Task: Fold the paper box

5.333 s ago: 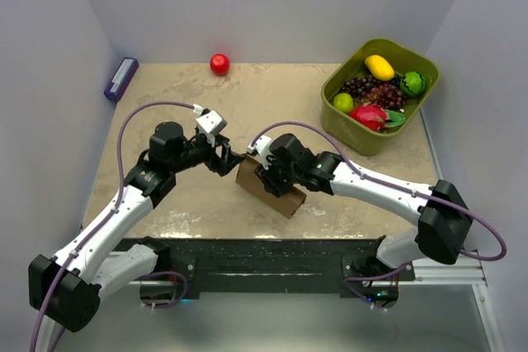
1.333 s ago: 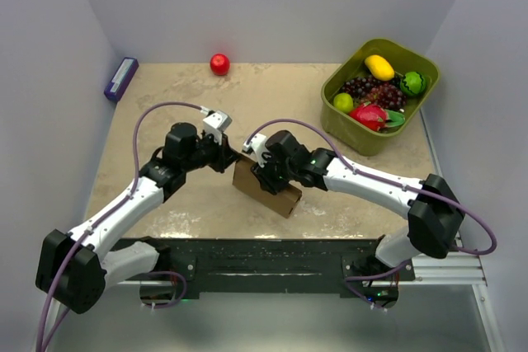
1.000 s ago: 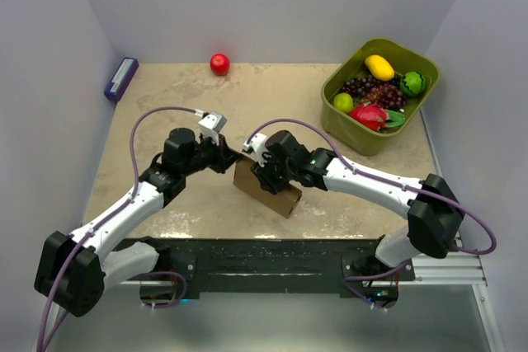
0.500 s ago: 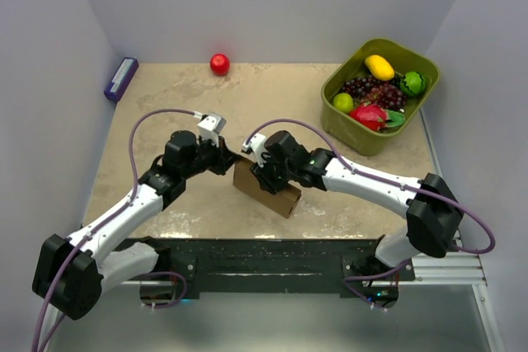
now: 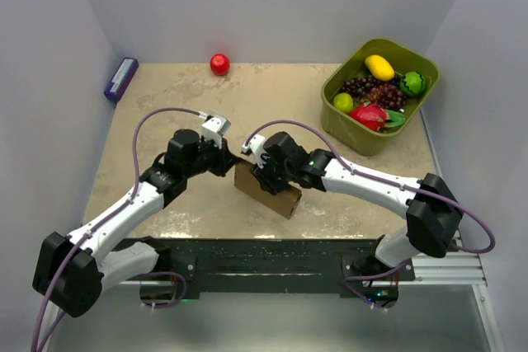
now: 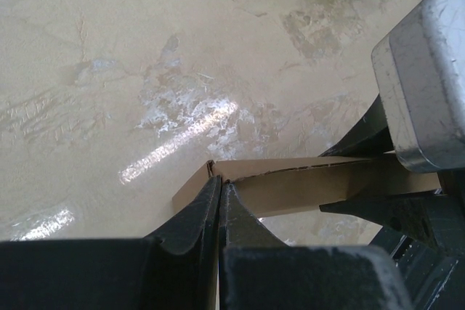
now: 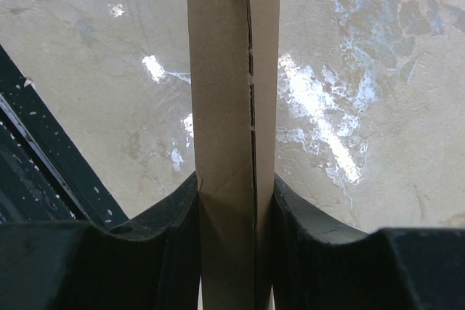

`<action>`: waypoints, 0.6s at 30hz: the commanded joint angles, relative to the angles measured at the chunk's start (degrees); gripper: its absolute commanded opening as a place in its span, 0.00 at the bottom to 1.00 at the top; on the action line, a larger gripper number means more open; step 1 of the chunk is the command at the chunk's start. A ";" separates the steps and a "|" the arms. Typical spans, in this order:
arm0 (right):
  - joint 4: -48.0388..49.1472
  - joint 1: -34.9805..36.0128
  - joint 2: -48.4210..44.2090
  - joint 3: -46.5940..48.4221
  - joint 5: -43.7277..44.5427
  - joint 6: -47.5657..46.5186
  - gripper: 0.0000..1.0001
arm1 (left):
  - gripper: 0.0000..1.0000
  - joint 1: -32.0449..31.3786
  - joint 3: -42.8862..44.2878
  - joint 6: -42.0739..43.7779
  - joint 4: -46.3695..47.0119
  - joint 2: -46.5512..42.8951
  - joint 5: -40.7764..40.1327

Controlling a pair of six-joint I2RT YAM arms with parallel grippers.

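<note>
The paper box (image 5: pixel 270 193) is a flattened brown cardboard piece standing on edge at the table's middle front. My right gripper (image 5: pixel 262 173) is shut on it from above. In the right wrist view the folded strip (image 7: pixel 232 92) runs up between both black fingers (image 7: pixel 171 234), which press its two sides. My left gripper (image 5: pixel 234 161) is shut, and its tips meet the box's left corner. In the left wrist view the closed fingertips (image 6: pixel 231 201) touch that corner of the box (image 6: pixel 290 188), with no cardboard visible between them. The right arm's wrist (image 6: pixel 425 85) looms at the right.
An olive-green bin (image 5: pixel 361 138) with several fruits stands at the back right. A red ball (image 5: pixel 219 64) lies by the back wall. A purple-blue block (image 5: pixel 120 78) lies at the back left. The black base rail (image 5: pixel 264 258) runs along the near edge.
My left gripper has come down toward the box's left corner. The right gripper keeps its hold, and the box has barely shifted.
</note>
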 commanded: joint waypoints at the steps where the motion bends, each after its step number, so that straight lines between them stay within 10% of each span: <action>1: -1.70 -0.57 0.80 -0.21 6.47 -1.64 0.29 | 0.00 -0.14 -0.05 3.38 -9.43 1.58 -2.54; 7: -1.52 -0.57 1.06 0.14 7.71 -1.29 0.33 | 0.00 -1.63 0.21 3.56 -9.61 2.64 -3.67; 18: -3.27 -0.57 -6.14 0.06 10.08 10.73 0.75 | 0.00 -3.04 0.91 -0.39 -9.78 -1.58 -11.59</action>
